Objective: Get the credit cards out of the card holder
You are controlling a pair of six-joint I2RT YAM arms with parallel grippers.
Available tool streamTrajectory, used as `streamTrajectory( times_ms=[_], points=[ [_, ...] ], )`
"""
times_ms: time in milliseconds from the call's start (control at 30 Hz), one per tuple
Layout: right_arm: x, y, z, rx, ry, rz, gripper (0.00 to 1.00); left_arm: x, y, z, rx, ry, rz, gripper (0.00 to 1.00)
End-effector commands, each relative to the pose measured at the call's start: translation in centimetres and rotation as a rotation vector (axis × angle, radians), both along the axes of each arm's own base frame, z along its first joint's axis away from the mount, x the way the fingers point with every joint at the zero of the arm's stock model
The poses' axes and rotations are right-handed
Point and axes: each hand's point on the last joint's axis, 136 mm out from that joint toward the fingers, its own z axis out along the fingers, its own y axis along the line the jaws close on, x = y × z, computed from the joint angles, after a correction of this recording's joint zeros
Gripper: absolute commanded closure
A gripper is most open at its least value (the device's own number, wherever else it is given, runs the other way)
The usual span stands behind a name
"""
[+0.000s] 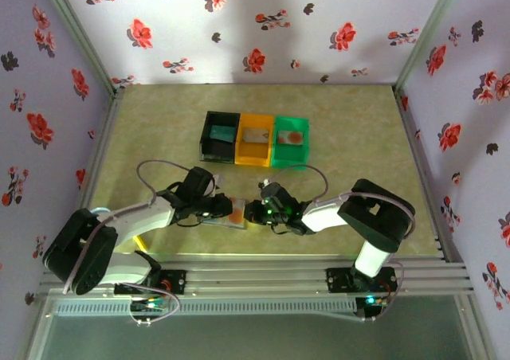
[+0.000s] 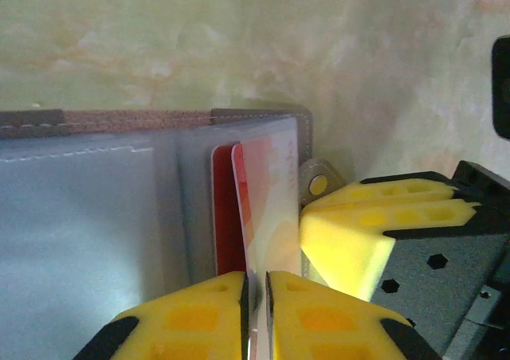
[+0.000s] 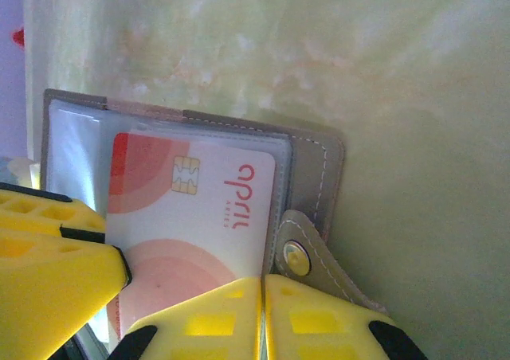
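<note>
Near the counter's (image 1: 159, 121) near edge, left claw (image 2: 256, 288) clamped on the exposed end of a pale card (image 2: 272, 193), likely stiff and slick, in the holder (image 2: 80, 217); right claw (image 3: 263, 316) slightly open beside its tab (image 3: 299, 252).

**Robotics test cell in a laboratory.** A marbled yellow-green tabletop (image 1: 159, 129) is boxed in by wall panels (image 1: 263, 25) papered with red and black flowers. The panels meet at metal corner posts (image 1: 76, 29) at the upper left and upper right of the top view. Along the lower edge, ribbed aluminium rails (image 1: 255, 276) carry the bases of the cabled left arm (image 1: 135, 217) and right arm (image 1: 327, 213). A black bin (image 1: 209, 149), an orange bin (image 1: 253, 160) and a green bin (image 1: 288, 162) stand side by side at the centre.
</note>
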Motion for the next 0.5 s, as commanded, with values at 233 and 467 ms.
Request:
streamTrajectory(
  times_ms=[233, 467],
  points=[
    [-1.2, -0.1, -1.7, -0.051, 0.024, 0.036, 0.88, 0.5, -1.6, 2.5, -0.139, -0.043, -0.008, 0.91],
    [-1.2, -0.1, -1.7, -0.052, 0.027, 0.035, 0.88, 0.7, -0.7, 2.4, -0.132, -0.038, 0.031, 0.98]
  ],
)
